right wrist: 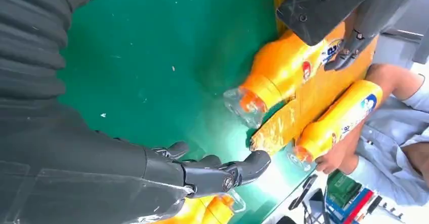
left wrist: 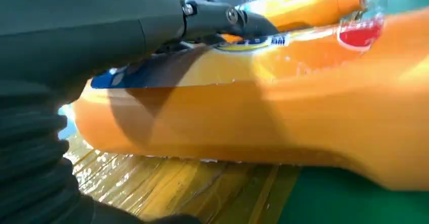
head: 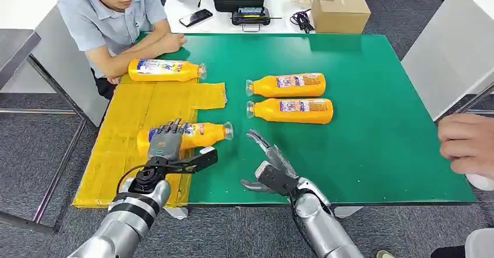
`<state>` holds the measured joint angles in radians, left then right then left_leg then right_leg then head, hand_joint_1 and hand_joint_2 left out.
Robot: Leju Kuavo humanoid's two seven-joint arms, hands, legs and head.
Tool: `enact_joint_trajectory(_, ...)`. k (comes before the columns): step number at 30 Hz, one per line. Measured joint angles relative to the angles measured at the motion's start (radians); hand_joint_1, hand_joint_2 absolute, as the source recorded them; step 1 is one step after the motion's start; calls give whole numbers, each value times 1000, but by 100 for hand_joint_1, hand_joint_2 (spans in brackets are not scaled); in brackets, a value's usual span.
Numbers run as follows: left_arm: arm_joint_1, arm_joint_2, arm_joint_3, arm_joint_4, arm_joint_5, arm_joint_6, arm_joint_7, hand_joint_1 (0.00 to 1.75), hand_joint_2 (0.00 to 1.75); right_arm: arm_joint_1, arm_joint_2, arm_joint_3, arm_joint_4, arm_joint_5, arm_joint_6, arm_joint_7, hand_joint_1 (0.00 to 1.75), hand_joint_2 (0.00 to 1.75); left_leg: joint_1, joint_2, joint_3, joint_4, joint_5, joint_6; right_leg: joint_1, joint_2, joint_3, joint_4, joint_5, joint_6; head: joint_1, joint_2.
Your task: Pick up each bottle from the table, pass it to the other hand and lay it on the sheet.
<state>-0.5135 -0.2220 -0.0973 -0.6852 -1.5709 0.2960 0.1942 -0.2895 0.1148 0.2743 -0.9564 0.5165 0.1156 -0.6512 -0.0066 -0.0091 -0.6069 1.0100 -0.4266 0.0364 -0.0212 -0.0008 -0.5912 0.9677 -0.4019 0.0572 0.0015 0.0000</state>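
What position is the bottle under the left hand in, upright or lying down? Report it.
Lying down. The bottle rests on its side on the yellow sheet, cap end over the green table, with the left hand on it.

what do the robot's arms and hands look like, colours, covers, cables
Both arms are silver metal with dark bands near the wrist. The left hand has a grey back, dark fingers and a black cable looping at its wrist. The right hand is dark grey to black. The wrist views show grey ribbed covers.

Head view looks down; both close wrist views share the near bottle (head: 192, 134).
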Motion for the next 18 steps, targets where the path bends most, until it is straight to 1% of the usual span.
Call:
enact_joint_trajectory(8, -23, 3, 0, 43, 0, 10, -2, 0, 175, -8, -2, 0, 17, -1, -6, -3, 0, 175, 0, 0, 3, 0, 0, 0, 0, 0, 2, 0, 0, 0, 0, 0)
enact_joint_trajectory(18, -21, -1, -1, 46, 0, 36, -29, 0, 175, -8, -2, -10, 26, -1, -18, -6, 0, 175, 0, 0, 3, 0, 0, 0, 0, 0, 2, 0, 0, 0, 0, 0)
